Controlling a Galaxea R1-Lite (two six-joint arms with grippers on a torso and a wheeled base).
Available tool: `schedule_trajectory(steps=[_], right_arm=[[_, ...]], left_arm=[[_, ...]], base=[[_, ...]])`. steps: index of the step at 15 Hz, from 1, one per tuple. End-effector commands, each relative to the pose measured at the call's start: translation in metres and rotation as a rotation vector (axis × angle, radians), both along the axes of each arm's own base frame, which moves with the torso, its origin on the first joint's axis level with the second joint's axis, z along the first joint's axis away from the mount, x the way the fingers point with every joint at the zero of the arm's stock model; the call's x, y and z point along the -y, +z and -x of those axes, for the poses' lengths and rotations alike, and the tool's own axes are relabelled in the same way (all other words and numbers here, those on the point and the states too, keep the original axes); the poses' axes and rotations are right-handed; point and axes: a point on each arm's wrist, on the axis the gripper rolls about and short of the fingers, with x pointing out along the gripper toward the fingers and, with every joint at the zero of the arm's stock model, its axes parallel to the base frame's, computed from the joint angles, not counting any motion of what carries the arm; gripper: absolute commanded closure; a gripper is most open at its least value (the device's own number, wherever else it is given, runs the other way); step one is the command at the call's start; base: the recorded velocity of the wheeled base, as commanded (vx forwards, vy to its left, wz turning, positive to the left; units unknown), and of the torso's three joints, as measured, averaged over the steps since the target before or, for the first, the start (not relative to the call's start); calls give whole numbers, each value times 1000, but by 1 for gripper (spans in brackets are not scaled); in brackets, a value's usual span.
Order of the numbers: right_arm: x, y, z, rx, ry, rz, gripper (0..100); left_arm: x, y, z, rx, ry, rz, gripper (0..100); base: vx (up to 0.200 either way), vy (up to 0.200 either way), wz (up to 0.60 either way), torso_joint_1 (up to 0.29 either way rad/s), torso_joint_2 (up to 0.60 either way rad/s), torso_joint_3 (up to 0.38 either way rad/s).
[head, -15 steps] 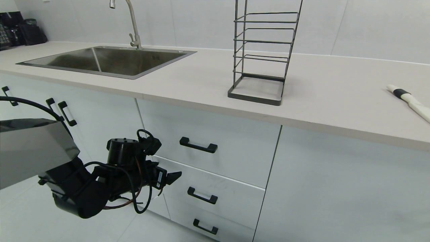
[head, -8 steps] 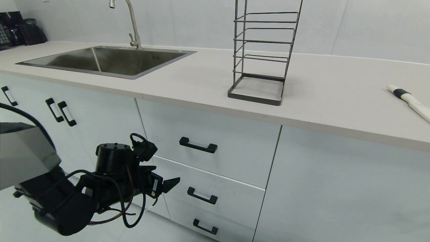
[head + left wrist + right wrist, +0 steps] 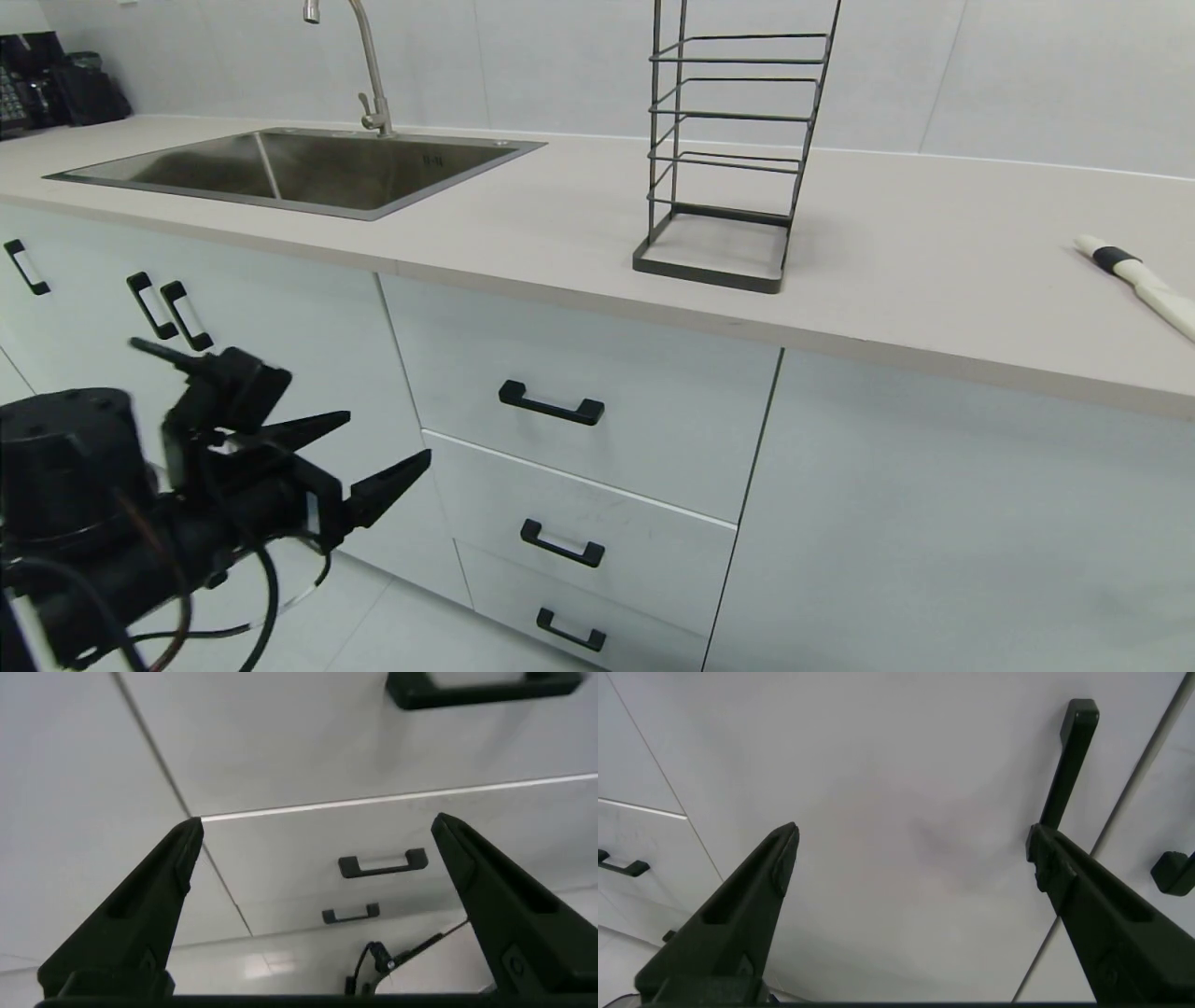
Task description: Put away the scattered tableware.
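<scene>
A white utensil with a black band [image 3: 1134,278] lies on the countertop [image 3: 896,252] at the far right. A dark wire rack [image 3: 719,159] stands empty on the counter's middle. My left gripper [image 3: 373,446] hangs open below counter height at the lower left, in front of the cabinet doors and apart from them. In its wrist view the left gripper [image 3: 316,826] faces the drawer fronts with nothing between its fingers. My right gripper [image 3: 913,833] is open too, close to a white cabinet door with a black handle [image 3: 1067,761].
A steel sink [image 3: 299,168] with a tall tap [image 3: 359,56] is set in the counter at the left. Below the counter are three drawers with black handles [image 3: 551,403] and cabinet doors [image 3: 168,308]. Dark appliances [image 3: 56,89] stand at the far left corner.
My left arm has swung left and nearer to the camera, away from the drawers. Its fingers now show spread apart. The counter's things have not moved.
</scene>
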Motion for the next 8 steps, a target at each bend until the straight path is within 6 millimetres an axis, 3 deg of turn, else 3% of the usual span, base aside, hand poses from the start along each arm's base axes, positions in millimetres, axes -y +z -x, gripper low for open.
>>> schedule_trajectory(steps=[1,2,3,8], right_arm=[[0,0,0,-2,0,1,0],[0,0,0,-2,0,1,0],[0,0,0,-2,-1,1,0],[0,0,0,-2,-1,-1,0]], left_arm=[[-33,16,76,209,105,47,0],[-33,16,76,209,105,47,0],[-44,16,106,304,171,49,0],[-51,-8,174,383,236,61,0]], base=[[0,0,0,0,0,0],[0,0,0,0,0,0],[0,0,0,0,0,0],[0,0,0,0,0,0]])
